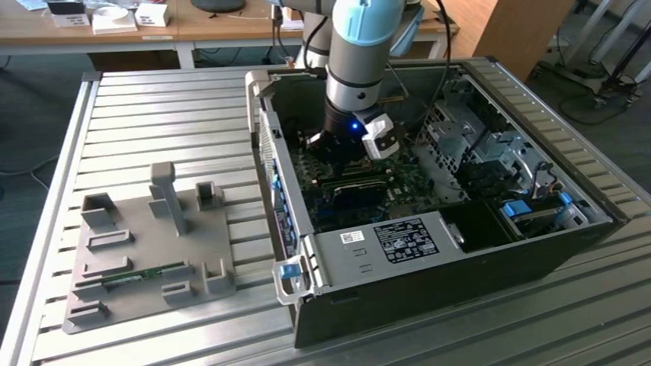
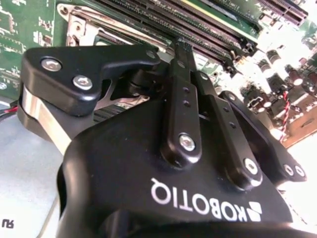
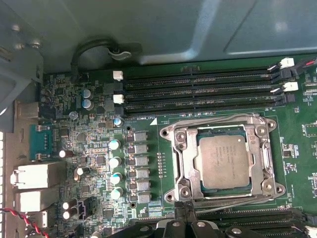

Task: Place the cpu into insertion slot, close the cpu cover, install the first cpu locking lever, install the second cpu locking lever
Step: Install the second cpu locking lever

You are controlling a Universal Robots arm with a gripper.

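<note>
End effector (image 1: 341, 156) lowered inside the computer case (image 1: 529, 252), fingers drawn together, holding nothing visible.

In the first wrist view the cpu (image 3: 223, 161) lies in the insertion slot (image 3: 174, 166) with the cpu cover (image 3: 179, 133) framing it, close by the fingertips (image 3: 182, 210). Risk, as a judgement: an unlatched cover could spring up; a misaligned push may bend a lever or scrape the memory slots (image 3: 198, 91).

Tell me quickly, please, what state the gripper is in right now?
Gripper: shut, fingers pressed together and holding nothing, low over the motherboard beside the cpu cover.
</note>
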